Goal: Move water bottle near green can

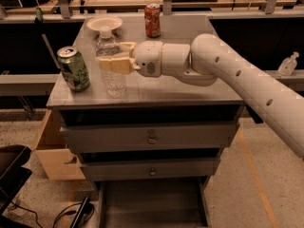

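The water bottle (112, 82), clear and ribbed with a white cap, stands upright near the front left of the grey cabinet top (190, 87). My gripper (113, 57) reaches in from the right and is opening around the bottle's upper body, one finger (114, 65) across its front. The green can (73, 68), green-and-white with a silver top, stands upright at the left edge, a short gap to the left of the bottle.
A red-orange soda can (152, 19) stands at the back of the top. A white bowl (104, 23) sits at the back left. Drawers (151, 138) are below the top. A cardboard box (52, 151) sits on the floor at left.
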You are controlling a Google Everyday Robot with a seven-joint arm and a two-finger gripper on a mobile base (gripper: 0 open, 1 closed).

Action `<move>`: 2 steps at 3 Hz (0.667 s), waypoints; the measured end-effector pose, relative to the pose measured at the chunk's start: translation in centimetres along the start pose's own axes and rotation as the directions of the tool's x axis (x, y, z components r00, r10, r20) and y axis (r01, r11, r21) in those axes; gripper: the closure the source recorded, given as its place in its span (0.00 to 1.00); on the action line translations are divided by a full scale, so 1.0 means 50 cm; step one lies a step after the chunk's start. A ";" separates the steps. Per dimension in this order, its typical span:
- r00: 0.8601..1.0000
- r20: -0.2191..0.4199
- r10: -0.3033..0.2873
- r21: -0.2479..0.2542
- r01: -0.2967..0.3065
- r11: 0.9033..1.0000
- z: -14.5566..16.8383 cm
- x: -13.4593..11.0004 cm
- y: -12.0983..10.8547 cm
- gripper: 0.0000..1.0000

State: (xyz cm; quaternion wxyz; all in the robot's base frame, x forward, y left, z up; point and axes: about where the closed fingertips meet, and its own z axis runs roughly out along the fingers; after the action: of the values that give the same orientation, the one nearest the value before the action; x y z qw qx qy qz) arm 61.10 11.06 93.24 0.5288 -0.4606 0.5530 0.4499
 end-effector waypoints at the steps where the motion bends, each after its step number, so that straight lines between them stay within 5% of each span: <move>1: 1.000 0.000 0.000 0.000 0.000 1.000 0.000 0.000 0.000 0.15; 2: 1.000 0.000 -0.001 -0.005 0.001 1.000 0.005 -0.001 0.003 0.00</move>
State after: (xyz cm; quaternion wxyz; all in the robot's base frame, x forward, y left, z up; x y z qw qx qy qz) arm 60.97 11.34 93.29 0.5279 -0.4621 0.5517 0.4511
